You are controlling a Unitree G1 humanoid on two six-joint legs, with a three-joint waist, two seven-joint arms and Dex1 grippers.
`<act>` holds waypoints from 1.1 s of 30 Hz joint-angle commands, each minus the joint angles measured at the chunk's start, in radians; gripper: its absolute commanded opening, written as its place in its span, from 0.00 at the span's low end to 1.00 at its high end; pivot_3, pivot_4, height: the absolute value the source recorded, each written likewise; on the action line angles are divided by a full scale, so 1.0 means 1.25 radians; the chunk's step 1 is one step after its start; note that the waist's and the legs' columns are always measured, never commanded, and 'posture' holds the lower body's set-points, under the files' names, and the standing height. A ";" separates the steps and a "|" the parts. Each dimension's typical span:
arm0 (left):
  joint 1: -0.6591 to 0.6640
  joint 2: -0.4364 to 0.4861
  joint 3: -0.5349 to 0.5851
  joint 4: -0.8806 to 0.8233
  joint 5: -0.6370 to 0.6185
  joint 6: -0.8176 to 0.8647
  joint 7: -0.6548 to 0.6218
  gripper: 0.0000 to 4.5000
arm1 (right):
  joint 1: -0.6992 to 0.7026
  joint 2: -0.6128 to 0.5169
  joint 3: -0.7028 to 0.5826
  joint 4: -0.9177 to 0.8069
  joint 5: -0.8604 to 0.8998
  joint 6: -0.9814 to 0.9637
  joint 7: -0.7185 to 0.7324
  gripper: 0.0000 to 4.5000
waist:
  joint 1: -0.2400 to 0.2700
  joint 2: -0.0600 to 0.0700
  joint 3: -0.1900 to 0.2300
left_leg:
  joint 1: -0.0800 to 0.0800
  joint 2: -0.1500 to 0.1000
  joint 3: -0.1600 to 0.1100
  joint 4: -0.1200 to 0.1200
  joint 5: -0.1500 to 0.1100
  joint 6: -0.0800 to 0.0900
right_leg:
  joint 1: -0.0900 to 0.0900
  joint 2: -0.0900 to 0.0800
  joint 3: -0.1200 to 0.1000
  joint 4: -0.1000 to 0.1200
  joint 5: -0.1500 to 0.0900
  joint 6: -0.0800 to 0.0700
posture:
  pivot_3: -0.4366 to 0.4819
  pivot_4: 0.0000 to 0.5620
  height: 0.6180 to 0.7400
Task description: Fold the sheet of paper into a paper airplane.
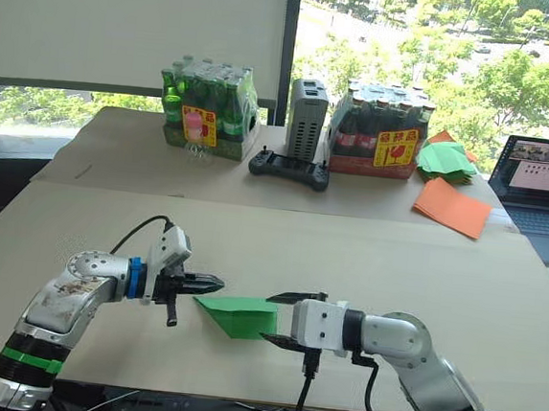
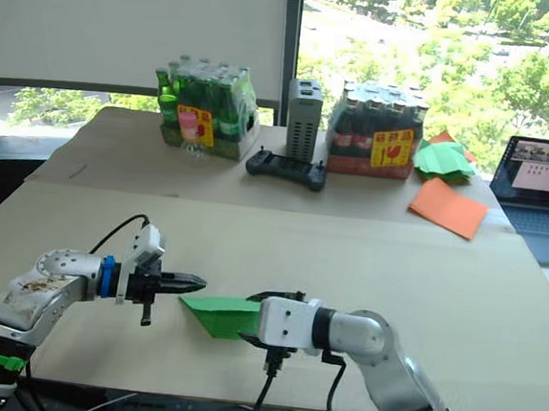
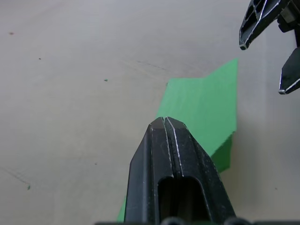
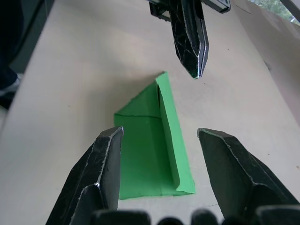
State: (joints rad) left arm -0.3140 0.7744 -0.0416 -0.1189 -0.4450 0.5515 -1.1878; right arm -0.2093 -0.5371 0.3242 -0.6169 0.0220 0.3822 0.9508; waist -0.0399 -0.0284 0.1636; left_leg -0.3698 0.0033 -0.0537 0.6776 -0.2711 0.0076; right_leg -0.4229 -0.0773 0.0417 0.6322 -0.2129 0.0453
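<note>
The folded green paper [image 1: 239, 315] lies flat on the table [image 1: 366, 262] between the closed left gripper [image 1: 212, 283] and open right gripper [image 1: 282, 317]; light, flimsy, likely slippery, best pinched along its thick creased edge.

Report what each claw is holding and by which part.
Nothing is held. The left claw is shut beside the paper airplane; the right claw is open around it.

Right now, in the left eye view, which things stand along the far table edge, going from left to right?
Shrink-wrapped pack of green bottles → black handheld controller → pack of dark bottles → heap of green sheets → open laptop.
</note>
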 commanded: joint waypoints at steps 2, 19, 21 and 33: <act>-0.009 0.014 -0.017 -0.002 0.013 -0.014 -0.017 0.00 | -0.009 0.021 -0.070 -0.080 0.143 0.134 -0.016 0.65 | 0.000 0.000 0.000 | 0.000 0.000 0.000 0.000 0.000 0.000 | 0.000 0.000 0.000 0.000 0.000 0.000 | 0.48 0.27 1.00; 0.020 -0.010 -0.124 0.124 0.182 -0.182 0.017 0.00 | -0.016 -0.058 -0.045 -0.080 0.172 0.155 -0.067 0.65 | 0.002 0.000 0.000 | 0.000 0.000 0.000 0.000 0.000 0.000 | 0.000 0.000 0.000 0.000 0.000 0.000 | 0.48 0.27 1.00; 0.022 -0.010 -0.132 0.132 0.194 -0.198 0.018 0.00 | -0.025 -0.074 -0.026 -0.075 0.157 0.149 -0.063 0.65 | 0.002 0.000 0.000 | 0.000 0.000 0.000 0.000 0.000 0.000 | 0.000 0.000 0.000 0.000 0.000 0.000 | 0.48 0.27 1.00; -0.025 -0.029 -0.133 0.178 0.206 -0.219 0.012 0.00 | -0.074 -0.074 0.117 0.065 0.001 -0.023 -0.059 0.65 | 0.003 0.000 0.000 | 0.001 0.000 0.000 0.000 0.000 0.000 | 0.001 0.000 0.000 0.000 0.000 0.000 | 0.48 0.27 1.00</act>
State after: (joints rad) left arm -0.3497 0.7294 -0.1907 0.0840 -0.2220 0.2818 -1.1697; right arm -0.2891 -0.6368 0.4673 -0.5326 0.0369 0.3951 0.8763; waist -0.0362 -0.0279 0.1633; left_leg -0.3688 0.0031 -0.0533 0.6778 -0.2711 0.0076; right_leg -0.4216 -0.0774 0.0416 0.6320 -0.2128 0.0453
